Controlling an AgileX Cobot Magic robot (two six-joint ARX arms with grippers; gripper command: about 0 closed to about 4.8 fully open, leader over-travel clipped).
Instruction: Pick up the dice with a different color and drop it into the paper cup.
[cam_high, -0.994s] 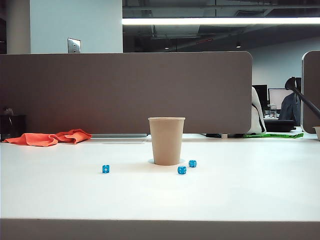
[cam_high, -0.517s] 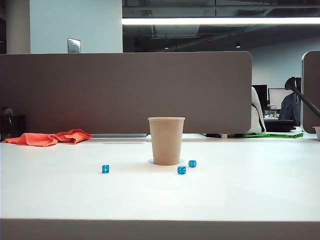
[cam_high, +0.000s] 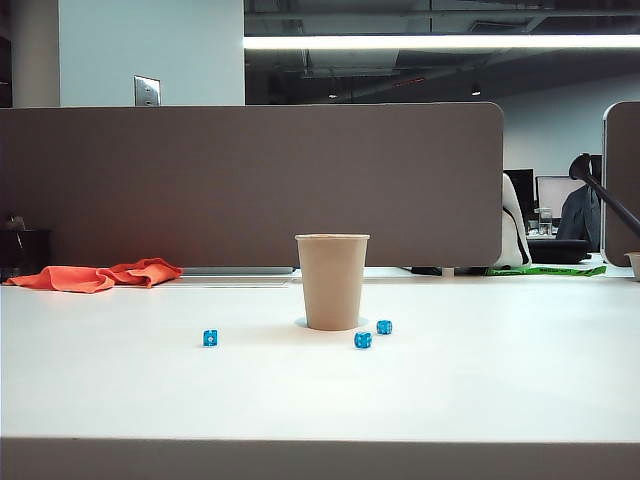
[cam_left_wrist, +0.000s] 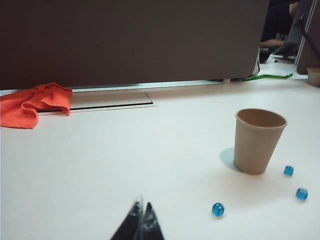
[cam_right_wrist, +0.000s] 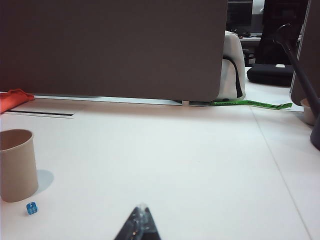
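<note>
The paper cup (cam_high: 332, 281) stands upright on the white bench (cam_high: 480, 370) among three blue dice (cam_high: 363, 340), while the left gripper (cam_left_wrist: 141, 221) and right gripper (cam_right_wrist: 140, 222) hover nearby, jaws closed and empty.

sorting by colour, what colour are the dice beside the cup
Blue dice, clearest in the exterior view.

The table (cam_high: 500, 380) carries one paper cup (cam_high: 332, 282) and three blue dice: one die (cam_high: 210, 338) to the left of the cup, one (cam_high: 363, 340) near right of it, and one (cam_high: 384, 327) slightly farther right. One orange cloth (cam_high: 95, 275) lies at the far left. One grey partition panel (cam_high: 250, 185) stands behind the table. Two grippers are present, one per wrist view: the left gripper (cam_left_wrist: 140, 220) and the right gripper (cam_right_wrist: 139, 222).
</note>
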